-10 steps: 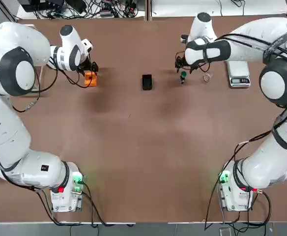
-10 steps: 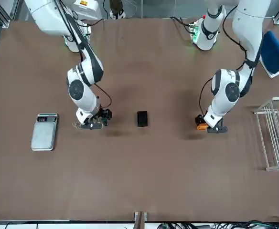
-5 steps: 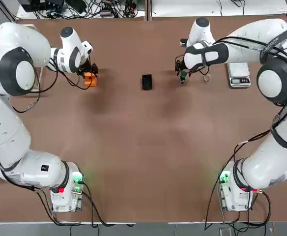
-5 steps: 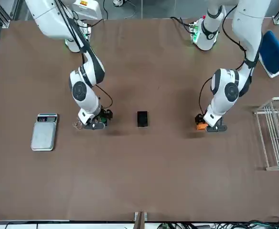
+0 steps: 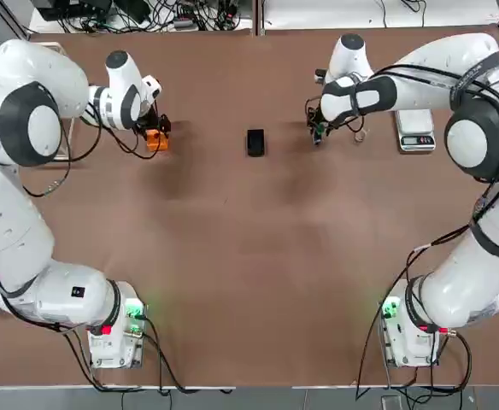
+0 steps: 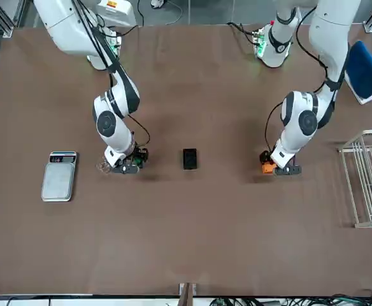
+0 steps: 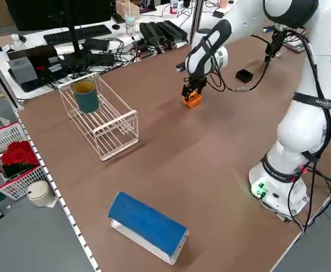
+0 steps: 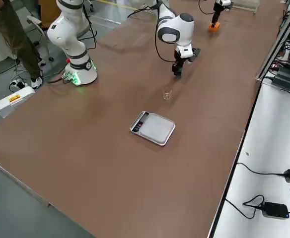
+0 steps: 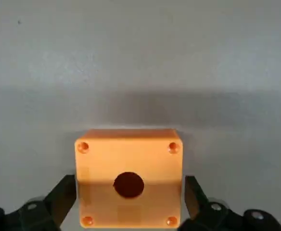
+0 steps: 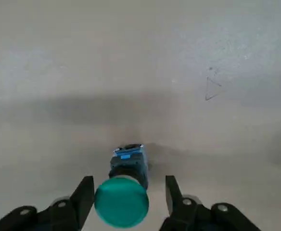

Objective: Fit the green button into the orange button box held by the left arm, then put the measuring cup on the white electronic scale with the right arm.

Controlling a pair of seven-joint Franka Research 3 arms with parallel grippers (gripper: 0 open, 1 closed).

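Top cam overhead, front cam facing robot, both cover table [image 5: 232, 256]; wrist cams close, bkgd unclear

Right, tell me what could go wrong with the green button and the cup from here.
The green button sits nearer one finger of the right gripper than the other, so closing may nudge or tilt it before it is gripped.

The clear cup stands close to that gripper and is hard to see; a sideways swing could knock it over.

The orange box has one round hole, so a tilted button would likely jam at its edge.
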